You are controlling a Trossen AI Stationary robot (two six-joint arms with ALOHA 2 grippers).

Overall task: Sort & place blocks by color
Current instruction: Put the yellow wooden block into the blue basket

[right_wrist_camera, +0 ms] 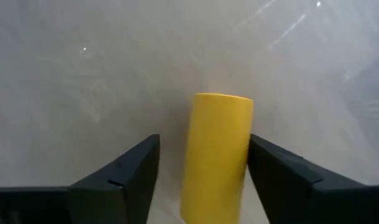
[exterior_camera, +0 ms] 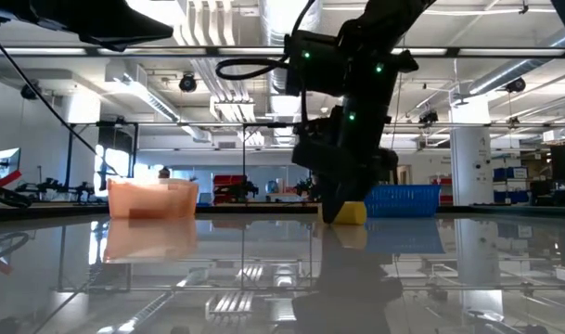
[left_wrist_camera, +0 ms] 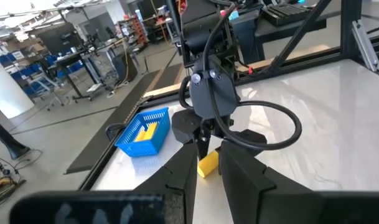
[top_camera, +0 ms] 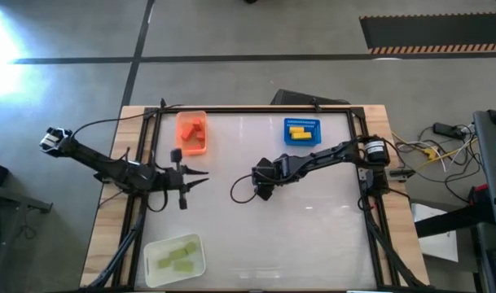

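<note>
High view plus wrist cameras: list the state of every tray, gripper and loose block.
Orange tray: holds red blocks.
Blue tray: holds yellow blocks.
White tray: holds green blocks.
Loose yellow block: on the table, between open fingers.
Right gripper: open, straddling that block.
Left gripper: nearly closed, empty.

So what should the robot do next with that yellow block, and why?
Probably close the right gripper on the yellow block. Its open fingers sit on either side of the block, which lies on the table outside any tray. Then it could go to the blue tray with the other yellow blocks.
</note>
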